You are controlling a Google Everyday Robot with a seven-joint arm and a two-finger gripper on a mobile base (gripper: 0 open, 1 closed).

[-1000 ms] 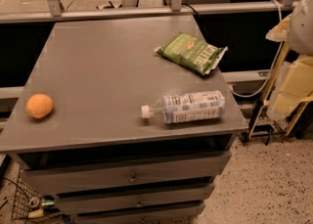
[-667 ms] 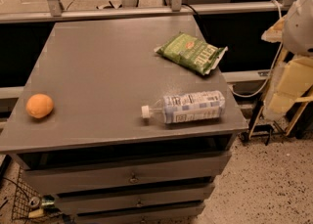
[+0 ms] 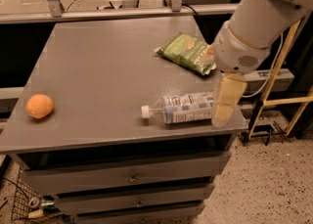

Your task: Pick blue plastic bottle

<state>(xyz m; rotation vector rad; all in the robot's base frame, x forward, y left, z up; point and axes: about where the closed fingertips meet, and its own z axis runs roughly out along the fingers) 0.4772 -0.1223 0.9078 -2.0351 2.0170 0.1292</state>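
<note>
The blue plastic bottle [image 3: 183,108] lies on its side near the front right of the grey table [image 3: 107,71]. It is clear, with a pale blue-white label, and its white cap [image 3: 145,112] points left. My gripper [image 3: 226,101] hangs down from the white arm [image 3: 259,17] at the right. It stands in front of the bottle's base end and hides that end. I cannot tell whether it touches the bottle.
A green snack bag [image 3: 186,51] lies behind the bottle, partly under my arm. An orange [image 3: 39,105] sits at the front left. The table has drawers [image 3: 132,178] below. A yellow-framed stand [image 3: 283,81] is on the floor to the right.
My arm has swung in from the right edge of the view to above the table's right side, and the gripper now hangs at the bottle's base end. Bottle, bag and orange have not moved.
</note>
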